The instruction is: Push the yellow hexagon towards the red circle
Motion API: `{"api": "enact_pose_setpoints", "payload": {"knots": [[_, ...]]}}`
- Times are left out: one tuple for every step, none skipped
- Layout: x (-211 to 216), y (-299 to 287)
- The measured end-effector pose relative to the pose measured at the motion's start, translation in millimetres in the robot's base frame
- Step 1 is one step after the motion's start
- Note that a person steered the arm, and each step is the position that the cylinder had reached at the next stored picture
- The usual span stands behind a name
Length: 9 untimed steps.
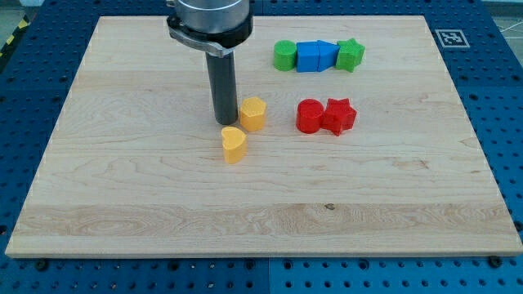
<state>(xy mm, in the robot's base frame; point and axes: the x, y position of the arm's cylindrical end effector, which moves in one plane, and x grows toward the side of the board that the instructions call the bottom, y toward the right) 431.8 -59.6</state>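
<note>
While tip rests beside target, state as follows.
Tip: my tip (226, 122) down on desk (122, 188), touching or just short of yellow hexagon (253, 113) on its view-left side.
Claw: none fitted; only a plain rod, so no spread or pinch to report.
Yellow hexagon: near desk centre, clearly apart from red circle (310, 116), which lies to view's right.
Red circle: touching red star (340, 115).
Others: yellow heart (234, 144) just below tip; green and blue blocks (319, 55) in a row at top.
Progress: judged early; approach lined up, gap to red circle not closed.
Left: push rightward across gap.
</note>
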Motion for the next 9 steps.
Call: {"api": "enact_pose_setpoints", "payload": {"knots": [[-3.1, -1.4], [-3.1, 0.0], [-4.5, 10.3], [-4.5, 19.1], [-4.5, 30.0], [-4.5, 39.3], [-4.5, 46.8], [-4.5, 48.2], [-4.5, 48.2]]}}
